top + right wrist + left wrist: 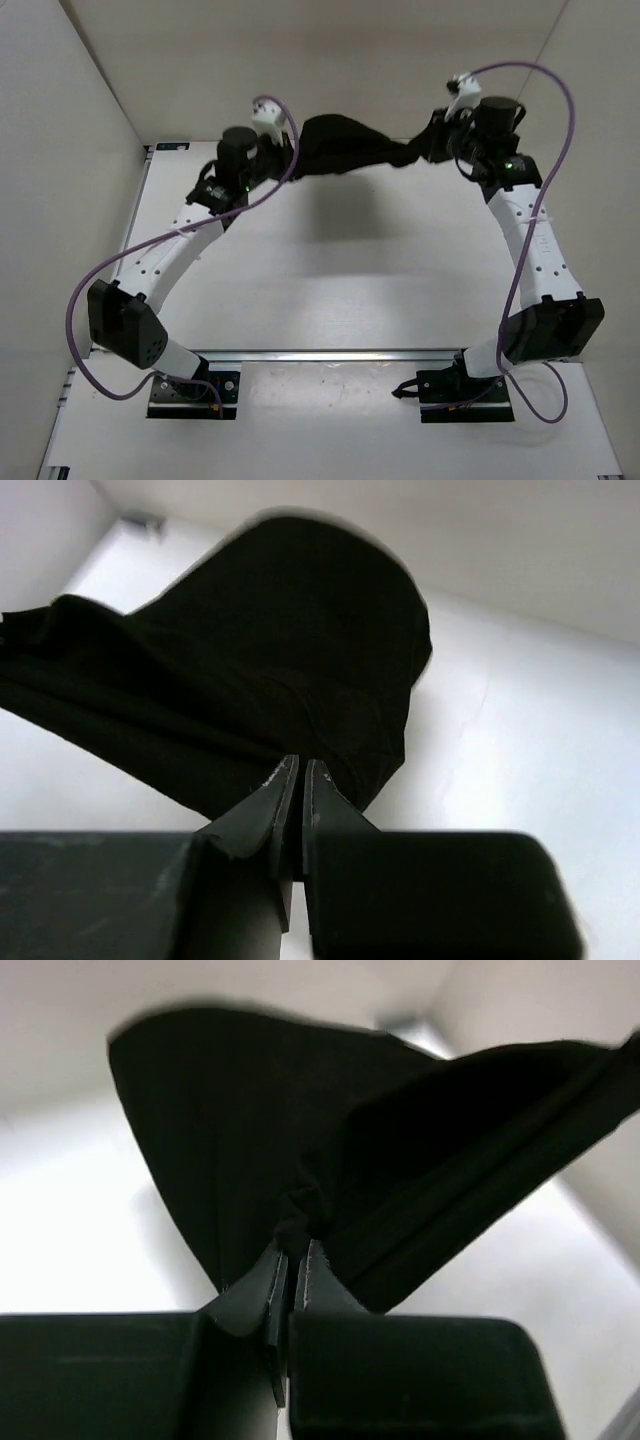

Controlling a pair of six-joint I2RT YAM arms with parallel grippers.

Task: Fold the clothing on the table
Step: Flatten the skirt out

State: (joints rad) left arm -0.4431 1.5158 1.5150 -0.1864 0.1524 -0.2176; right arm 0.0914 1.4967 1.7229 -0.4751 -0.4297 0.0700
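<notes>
The black clothing (345,148) hangs stretched in the air between my two grippers, over the far part of the white table (330,290), and casts a shadow below. My left gripper (291,152) grips its left end; in the left wrist view that gripper (297,1248) is shut on a bunched bit of the clothing (250,1130). My right gripper (420,152) grips the right end. From the right wrist, the gripper (301,765) is pressed shut on the edge of the clothing (260,660), which sags away from it.
White walls (90,120) enclose the table on the left, back and right. A metal rail (330,353) runs along the near edge between the arm bases. Purple cables (540,80) loop off both arms.
</notes>
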